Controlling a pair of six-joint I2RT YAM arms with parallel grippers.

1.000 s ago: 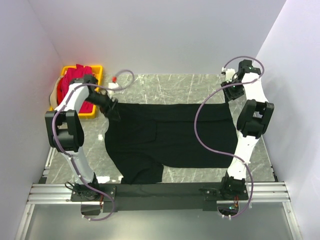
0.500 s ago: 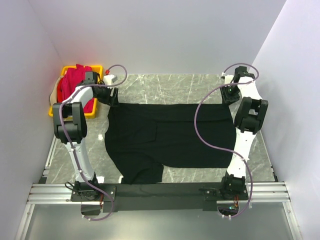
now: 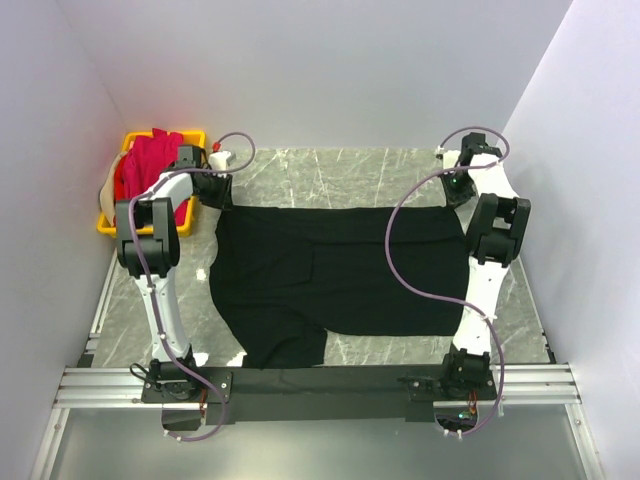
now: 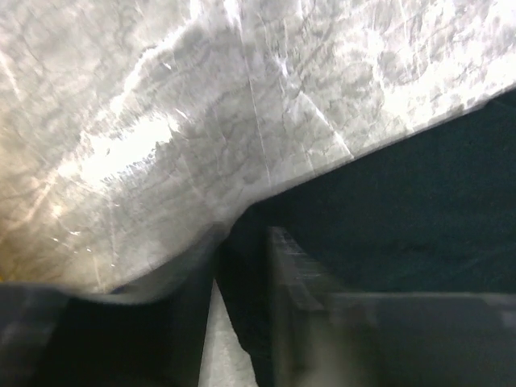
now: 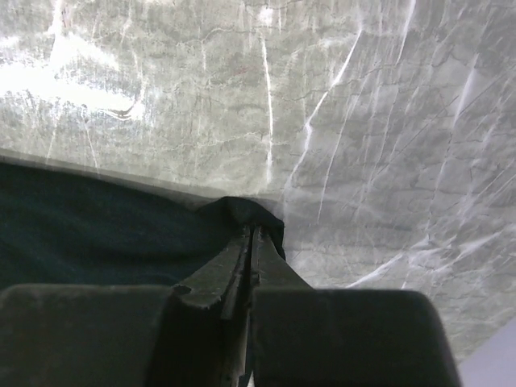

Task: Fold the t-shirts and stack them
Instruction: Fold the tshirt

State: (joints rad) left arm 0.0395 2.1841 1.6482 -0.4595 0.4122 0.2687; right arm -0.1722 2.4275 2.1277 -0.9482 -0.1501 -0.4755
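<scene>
Progress looks slight to us. At the far left, the yellow crate (image 3: 108, 226) holds the magenta t-shirts (image 3: 145, 165) in a loose heap. None of them is folded that we can see, so all of those are left to do.

Just right of the crate, the left gripper (image 3: 216, 190) sits at the far left corner of the black t-shirt (image 3: 340, 265). In the left wrist view dark cloth lies between its fingers (image 4: 294, 278). That picture is smeared, though, and we cannot tell whether they press the cloth or stand slack around it.

The black t-shirt lies across the middle of the table (image 3: 330, 170), mostly flat. Its far edge runs in a fairly straight line from one gripper to the other, and a rumpled lobe of it reaches toward the arm bases at the near left. We make out one fold in it, the far side turned in toward the middle.

At the far right corner, the right gripper (image 3: 456, 190) has its jaws pressed together on a small nub of the black cloth, as the right wrist view shows plainly.

We judge that the first shirt has only its far side folded in and is taken by its far corners. Its other folds are not yet made, and no stack has begun anywhere on the table.
</scene>
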